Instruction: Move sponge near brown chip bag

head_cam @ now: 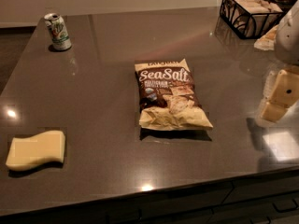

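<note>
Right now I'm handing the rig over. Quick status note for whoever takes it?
Tool: at the right edge of the view, above the counter, on the far side of the bag from the sponge.
Sponge: lies flat at the front left of the counter, not yet grasped.
Chip bag: lies label up in the middle.
Done: nothing; sponge and bag are well apart.
Left: reach across, grasp the sponge, set it beside the bag.
Soda can: back left, likely out of the way.

Countertop [107, 78] with sponge [36, 149], brown chip bag [170, 97] and soda can [58, 31].
Sponge lies front left, well apart from the central bag; can rear left; wire basket [250, 13] rear right; gripper [279, 99] at right edge.
</note>
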